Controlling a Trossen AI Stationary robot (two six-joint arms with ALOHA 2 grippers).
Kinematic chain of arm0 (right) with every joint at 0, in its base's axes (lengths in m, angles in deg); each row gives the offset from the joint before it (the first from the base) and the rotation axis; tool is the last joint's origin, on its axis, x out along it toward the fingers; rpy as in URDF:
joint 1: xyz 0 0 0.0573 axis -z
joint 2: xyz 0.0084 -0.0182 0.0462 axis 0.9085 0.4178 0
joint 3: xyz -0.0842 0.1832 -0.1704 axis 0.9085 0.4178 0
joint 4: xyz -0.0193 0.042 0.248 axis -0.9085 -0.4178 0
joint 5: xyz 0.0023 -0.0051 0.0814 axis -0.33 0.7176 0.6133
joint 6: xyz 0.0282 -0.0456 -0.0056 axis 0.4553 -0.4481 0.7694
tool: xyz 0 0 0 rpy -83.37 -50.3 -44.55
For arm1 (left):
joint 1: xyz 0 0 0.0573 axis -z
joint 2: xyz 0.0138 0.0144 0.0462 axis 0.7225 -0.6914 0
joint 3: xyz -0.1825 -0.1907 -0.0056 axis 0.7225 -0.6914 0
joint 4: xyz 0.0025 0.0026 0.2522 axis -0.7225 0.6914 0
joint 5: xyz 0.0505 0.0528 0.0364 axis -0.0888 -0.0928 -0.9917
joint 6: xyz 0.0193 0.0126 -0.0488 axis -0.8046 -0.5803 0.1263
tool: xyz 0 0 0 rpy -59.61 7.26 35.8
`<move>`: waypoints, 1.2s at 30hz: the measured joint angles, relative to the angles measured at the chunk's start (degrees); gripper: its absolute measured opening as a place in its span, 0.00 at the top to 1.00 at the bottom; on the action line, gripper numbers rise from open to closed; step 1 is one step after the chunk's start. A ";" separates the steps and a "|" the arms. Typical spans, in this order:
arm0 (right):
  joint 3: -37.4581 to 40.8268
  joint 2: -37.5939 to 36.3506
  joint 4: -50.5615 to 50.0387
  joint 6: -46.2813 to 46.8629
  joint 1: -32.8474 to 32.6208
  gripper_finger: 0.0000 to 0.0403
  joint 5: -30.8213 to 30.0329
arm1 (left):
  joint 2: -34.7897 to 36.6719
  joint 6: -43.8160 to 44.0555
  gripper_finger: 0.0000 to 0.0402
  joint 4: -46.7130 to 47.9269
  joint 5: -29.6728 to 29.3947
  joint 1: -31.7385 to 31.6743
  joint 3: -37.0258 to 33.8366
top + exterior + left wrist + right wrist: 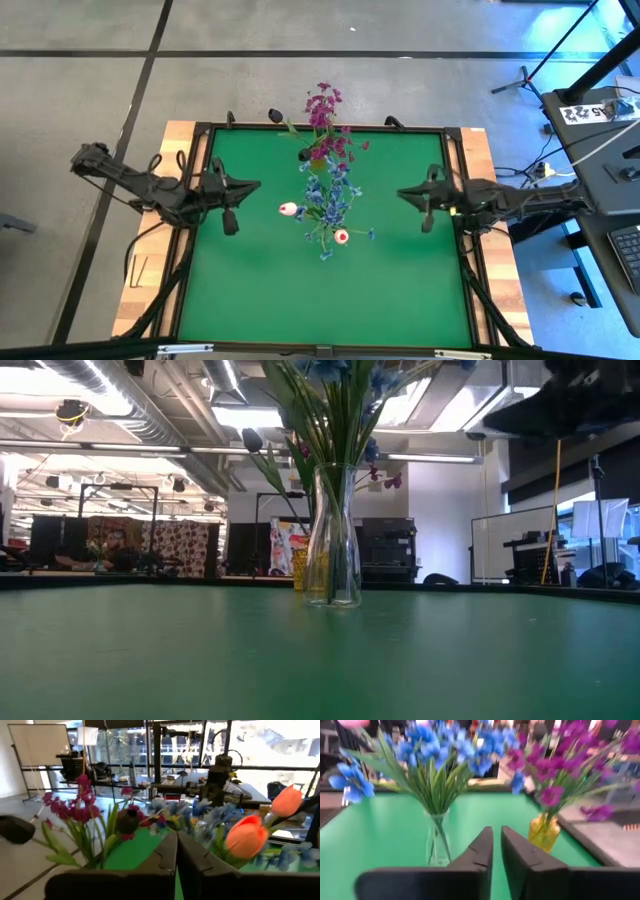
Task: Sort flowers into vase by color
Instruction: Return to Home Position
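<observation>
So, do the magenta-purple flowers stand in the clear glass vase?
No, the magenta-purple flowers stand in the yellow vase; the clear glass vase holds blue flowers.

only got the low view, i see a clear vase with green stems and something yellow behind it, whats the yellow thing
Observer: A second, yellow vase holding the magenta flowers, standing apart from the clear vase.
Operator: are the clear one's blooms all blue
Observer: Mostly blue flowers, plus two pink tulips sticking out among them.
Operator: where are the grippers
Observer: The left gripper and right gripper sit at the table's left and right sides, shut, holding nothing.
</observation>
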 joint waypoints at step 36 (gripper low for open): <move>1.25 -22.14 -13.15 -1.85 0.00 1.00 4.15 | 31.10 -1.24 1.00 -1.34 23.04 -15.89 -18.77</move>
